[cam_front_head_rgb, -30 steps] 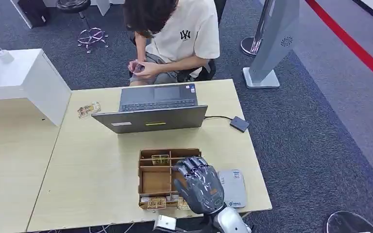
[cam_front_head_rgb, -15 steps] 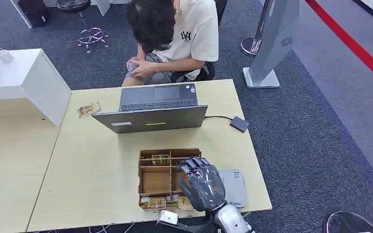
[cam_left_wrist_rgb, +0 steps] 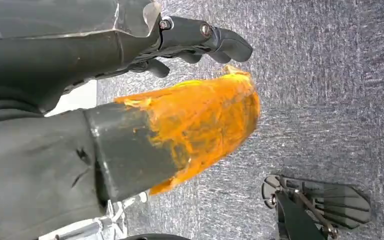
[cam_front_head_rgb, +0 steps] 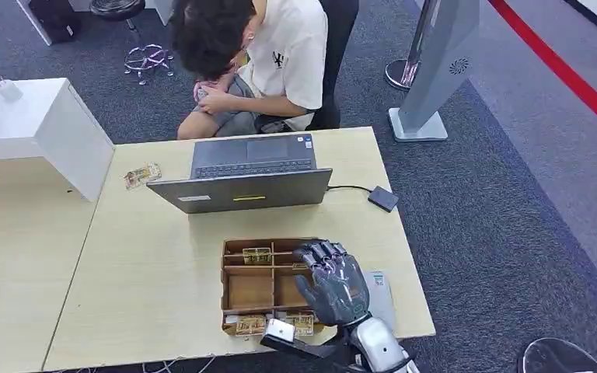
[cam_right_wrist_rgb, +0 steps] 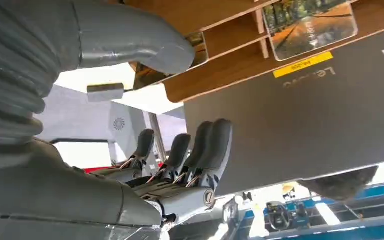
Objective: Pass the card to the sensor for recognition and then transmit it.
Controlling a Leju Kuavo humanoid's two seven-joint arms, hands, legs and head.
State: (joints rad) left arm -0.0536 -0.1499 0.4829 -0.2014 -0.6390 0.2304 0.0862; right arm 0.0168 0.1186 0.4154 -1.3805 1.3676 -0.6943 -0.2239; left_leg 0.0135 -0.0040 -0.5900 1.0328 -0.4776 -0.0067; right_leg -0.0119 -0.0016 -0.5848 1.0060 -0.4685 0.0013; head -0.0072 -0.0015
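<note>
The right robot hand (cam_front_head_rgb: 333,286) hovers over the right side of the wooden tray (cam_front_head_rgb: 233,289) near the tabletop's (cam_front_head_rgb: 148,272) front edge, palm down, fingers half-curled and grasping nothing; the right wrist view shows its fingers (cam_right_wrist_rgb: 200,150) partly bent, thumb clear of the tray wall. Cards lie in the tray: one card (cam_front_head_rgb: 256,255) in the back row, left of the fingertips, and more cards (cam_front_head_rgb: 250,325) in the front row, beside and partly under the wrist. The sensor (cam_front_head_rgb: 378,295), a flat grey pad, lies just right of the tray, mostly hidden by the hand, close to the front right corner of the tabletop. Behind the tray stands an open laptop (cam_front_head_rgb: 242,190), its lid facing the robot, with bare tabletop between them. A person (cam_front_head_rgb: 256,62) sits beyond the far edge. The left robot hand (cam_left_wrist_rgb: 200,42) hangs over grey carpet, its fingers extended, grasping nothing.
</note>
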